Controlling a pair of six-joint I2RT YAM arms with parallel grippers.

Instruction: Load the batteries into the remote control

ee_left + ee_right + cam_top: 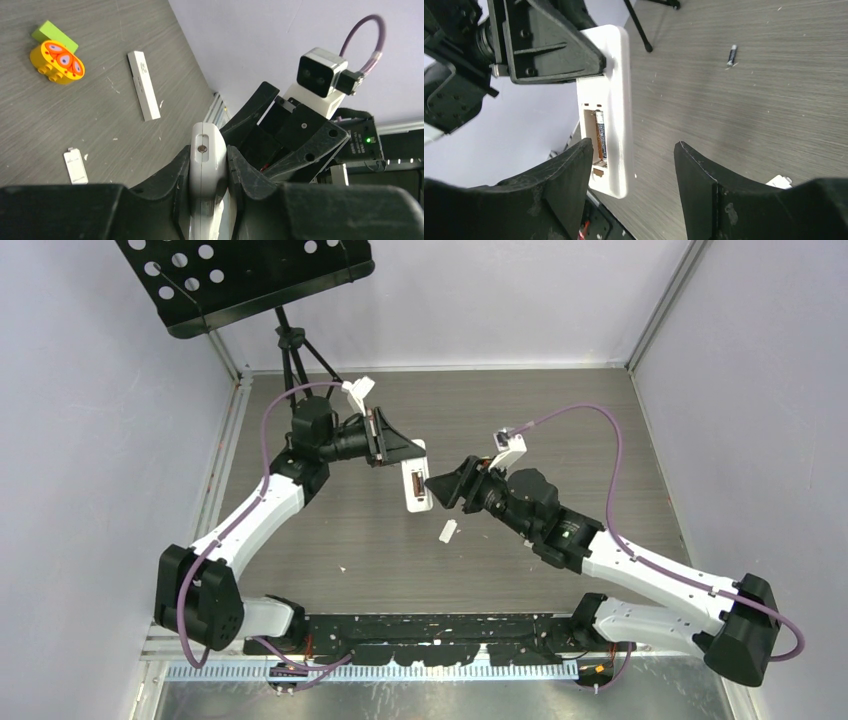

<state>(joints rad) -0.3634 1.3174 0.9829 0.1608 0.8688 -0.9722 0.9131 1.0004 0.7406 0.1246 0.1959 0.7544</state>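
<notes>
My left gripper [403,462] is shut on a white remote control [415,483] and holds it above the table, its open battery bay facing the right arm. In the left wrist view the remote [208,160] is clamped edge-on between the fingers. In the right wrist view the remote [613,95] has one dark battery [600,134] seated in the bay. My right gripper [631,167] is open and empty, its jaws on either side of the remote's lower end [434,485]. A loose battery [731,55] lies on the table beyond.
A white battery cover [447,531] lies on the table below the grippers. The left wrist view shows a second white remote [144,85], an orange-yellow toy [57,61] and a lime-green block [54,36]. A black tripod stand [290,345] stands at the back left.
</notes>
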